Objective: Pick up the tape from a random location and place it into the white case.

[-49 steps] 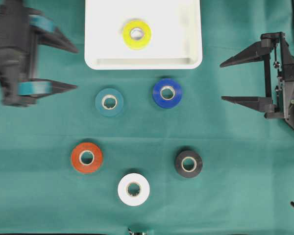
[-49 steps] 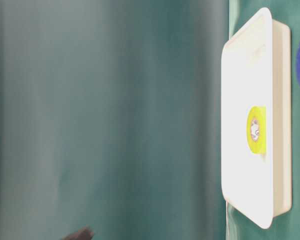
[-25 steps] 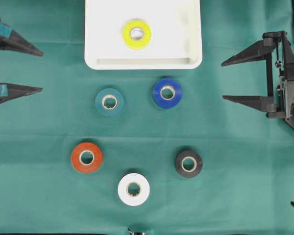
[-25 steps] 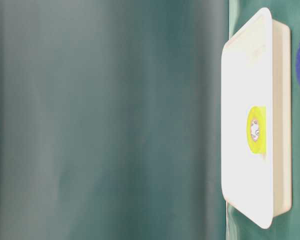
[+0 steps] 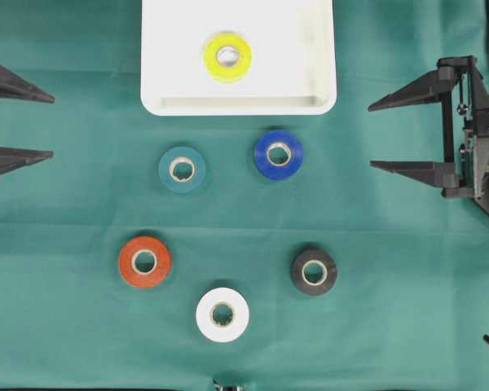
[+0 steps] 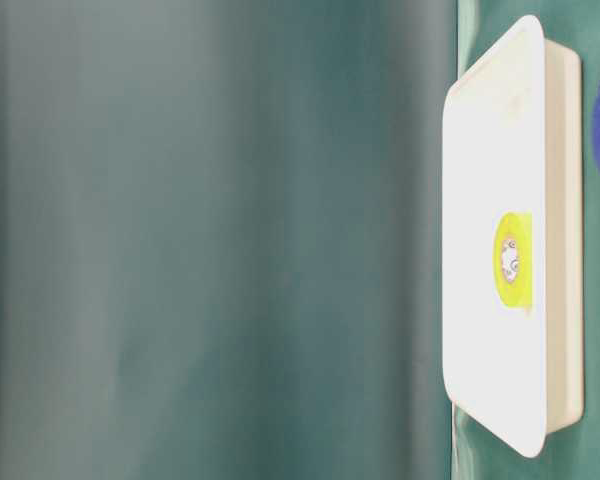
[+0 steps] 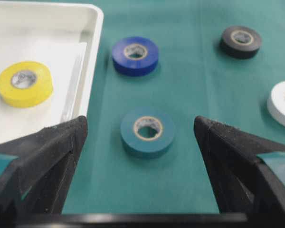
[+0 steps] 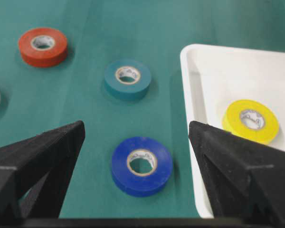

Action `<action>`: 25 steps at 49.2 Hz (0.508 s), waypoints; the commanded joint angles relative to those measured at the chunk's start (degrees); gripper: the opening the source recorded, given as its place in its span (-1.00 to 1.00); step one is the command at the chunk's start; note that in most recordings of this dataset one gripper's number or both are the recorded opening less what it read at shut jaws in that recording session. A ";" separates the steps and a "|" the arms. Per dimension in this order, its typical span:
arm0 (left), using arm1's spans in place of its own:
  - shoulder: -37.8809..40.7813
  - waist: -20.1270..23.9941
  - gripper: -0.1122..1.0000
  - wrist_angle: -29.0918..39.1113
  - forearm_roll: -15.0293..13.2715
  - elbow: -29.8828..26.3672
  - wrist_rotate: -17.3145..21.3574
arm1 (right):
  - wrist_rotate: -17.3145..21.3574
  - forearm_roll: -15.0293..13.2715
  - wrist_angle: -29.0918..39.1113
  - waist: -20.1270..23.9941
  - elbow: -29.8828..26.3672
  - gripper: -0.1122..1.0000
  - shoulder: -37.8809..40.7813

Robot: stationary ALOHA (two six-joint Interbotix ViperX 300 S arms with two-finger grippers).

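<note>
The white case (image 5: pixel 238 102) lies at the top middle of the green table, with a yellow tape roll (image 5: pixel 227 56) lying flat inside it. It also shows in the table-level view (image 6: pixel 565 250). Several tape rolls lie flat on the cloth: teal (image 5: pixel 182 169), blue (image 5: pixel 278 154), orange (image 5: pixel 144 261), black (image 5: pixel 314 272), white (image 5: pixel 222 314). My left gripper (image 5: pixel 47 125) is open and empty at the left edge, level with the teal roll (image 7: pixel 147 131). My right gripper (image 5: pixel 371 134) is open and empty at the right, facing the blue roll (image 8: pixel 141 166).
The yellow roll (image 7: pixel 24 83) sits near the middle of the case (image 7: pixel 92 57). The case's rim (image 8: pixel 189 118) lies just right of the blue roll in the right wrist view. Green cloth (image 5: pixel 407 326) covers the whole table.
My left gripper has drawn back to the left edge of the overhead view, open and empty. The right arm and all rolls have not moved.
</note>
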 commanded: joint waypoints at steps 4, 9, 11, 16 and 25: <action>0.26 -0.09 0.97 -1.41 -0.09 -0.62 -0.09 | -0.09 -0.09 -1.41 0.00 -0.35 0.84 0.18; 0.26 0.00 0.97 -1.58 -0.09 -0.62 -0.09 | -0.09 -0.09 -1.41 0.00 -0.35 0.84 0.18; 0.26 0.09 0.97 -1.49 -0.09 -0.62 -0.09 | -0.09 -0.09 -1.49 0.00 -0.35 0.84 0.18; 0.26 0.53 0.97 -1.49 -0.09 -0.62 -0.09 | 0.09 0.00 -2.37 0.09 -0.44 0.84 0.18; 0.26 1.23 0.97 -1.49 -0.09 -0.62 -0.09 | 0.53 0.26 -4.39 0.35 -0.44 0.84 0.88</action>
